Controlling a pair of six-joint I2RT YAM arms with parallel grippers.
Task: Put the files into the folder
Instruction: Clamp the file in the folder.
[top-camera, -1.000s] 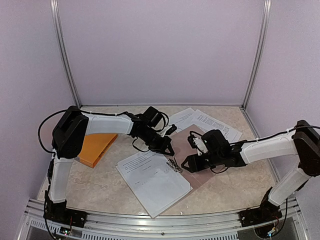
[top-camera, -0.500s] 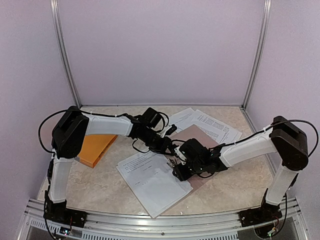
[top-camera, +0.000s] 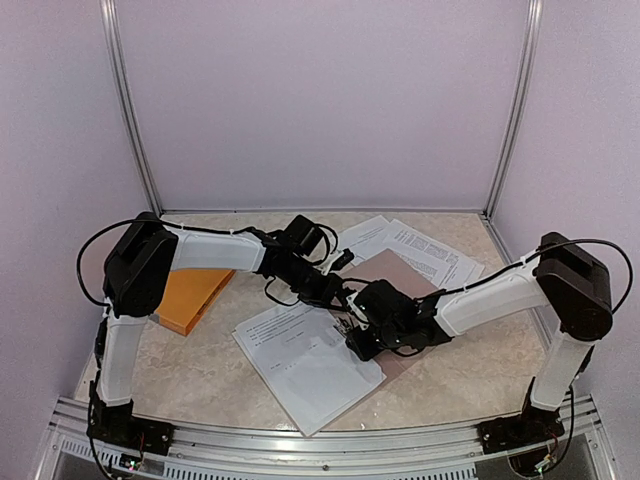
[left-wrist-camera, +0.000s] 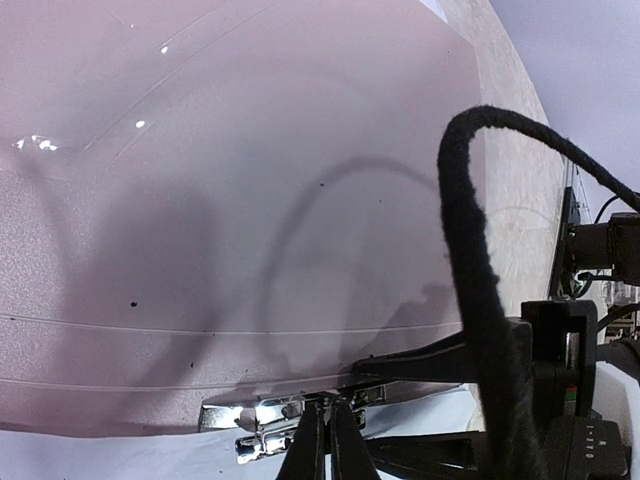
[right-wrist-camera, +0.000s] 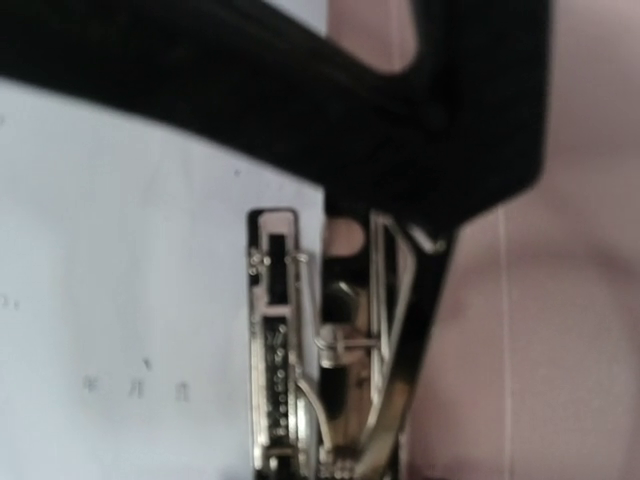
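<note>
Files (top-camera: 305, 360) beside folder (top-camera: 405, 270) clip (right-wrist-camera: 330, 350); left gripper (left-wrist-camera: 327, 445) closed at clip

A second ago my right claw (top-camera: 358, 343) hung well apart from the metal clip (right-wrist-camera: 320, 360), out on its right. It has since swung in and now sits right over the clip, my forearm stretched toward it.

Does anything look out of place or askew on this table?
One stack of files lies skewed at the front, while loose sheets fan out behind the folder, so the set is split. Nothing looks torn or spilled.
</note>
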